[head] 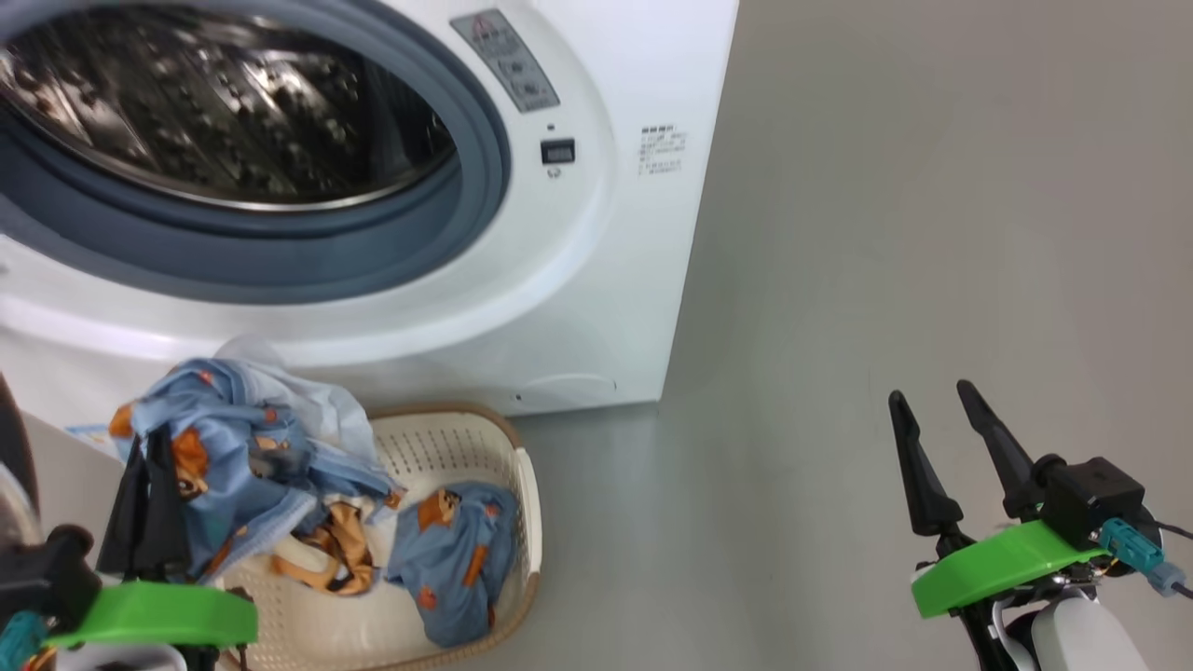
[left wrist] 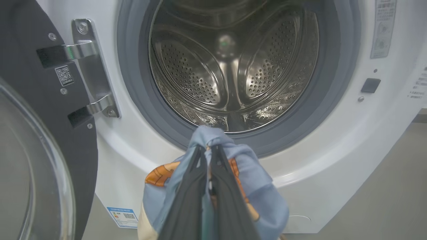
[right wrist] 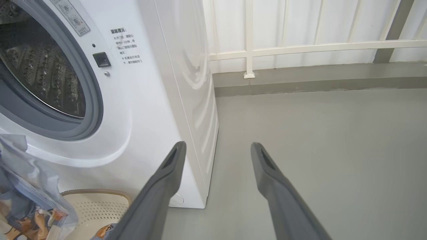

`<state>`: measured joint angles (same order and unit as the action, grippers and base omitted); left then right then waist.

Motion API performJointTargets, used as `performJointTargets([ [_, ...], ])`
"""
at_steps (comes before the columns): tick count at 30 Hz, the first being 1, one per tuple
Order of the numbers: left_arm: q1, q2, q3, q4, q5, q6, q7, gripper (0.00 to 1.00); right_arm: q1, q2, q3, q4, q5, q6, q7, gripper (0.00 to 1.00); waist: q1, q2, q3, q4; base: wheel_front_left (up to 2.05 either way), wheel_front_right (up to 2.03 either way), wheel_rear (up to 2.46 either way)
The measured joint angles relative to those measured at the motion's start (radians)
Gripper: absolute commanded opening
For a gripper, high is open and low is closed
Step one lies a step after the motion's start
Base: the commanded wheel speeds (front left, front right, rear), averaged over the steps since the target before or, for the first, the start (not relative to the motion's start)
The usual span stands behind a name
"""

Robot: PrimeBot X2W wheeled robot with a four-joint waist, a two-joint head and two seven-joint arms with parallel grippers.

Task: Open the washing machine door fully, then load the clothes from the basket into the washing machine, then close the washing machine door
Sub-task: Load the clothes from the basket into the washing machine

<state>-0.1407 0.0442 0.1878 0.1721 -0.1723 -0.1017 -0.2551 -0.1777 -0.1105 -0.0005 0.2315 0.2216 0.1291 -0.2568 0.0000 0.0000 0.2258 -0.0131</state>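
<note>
The washing machine stands with its steel drum exposed, and the washing machine door is swung open to the left on its hinge. My left gripper is shut on a bundle of light blue clothes, raised above the basket and just below the drum's grey gasket. A second blue bundle lies inside the basket. Off to the right, my right gripper hangs open over bare floor with nothing between its fingers.
The basket sits on the floor against the machine's front, under the door opening. Grey floor stretches to the machine's right. A white railing and wall run behind it. The door's glass bowl bulges out at my left.
</note>
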Motion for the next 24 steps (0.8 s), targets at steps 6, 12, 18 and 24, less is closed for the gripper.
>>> performJointTargets([
  [6, 0.061, -0.007, 0.004, -0.061, 0.001, -0.001, 0.000, 0.00, 0.017, -0.005, 0.006, 0.008, 0.000, 0.000, 0.000, 1.00, 0.0000, 0.0000, -0.064, 0.001, 0.00, 0.00, 0.00],
  [12, 0.121, -0.007, 0.005, -0.097, 0.001, 0.000, 0.000, 0.00, 0.025, -0.011, 0.013, 0.009, 0.000, 0.000, 0.000, 1.00, 0.0000, 0.0000, -0.116, 0.001, 0.00, 0.00, 0.00],
  [18, 0.159, -0.007, 0.002, -0.110, -0.001, 0.010, 0.000, 0.00, 0.036, -0.011, 0.013, 0.009, 0.000, 0.000, 0.000, 1.00, 0.0000, 0.0000, -0.137, 0.001, 0.00, 0.00, 0.00],
  [24, 0.164, -0.007, -0.012, -0.111, -0.027, 0.027, 0.000, 0.00, 0.036, -0.011, 0.013, 0.007, 0.000, 0.000, 0.000, 1.00, 0.0000, 0.0000, -0.127, 0.000, 0.00, 0.00, 0.00],
])
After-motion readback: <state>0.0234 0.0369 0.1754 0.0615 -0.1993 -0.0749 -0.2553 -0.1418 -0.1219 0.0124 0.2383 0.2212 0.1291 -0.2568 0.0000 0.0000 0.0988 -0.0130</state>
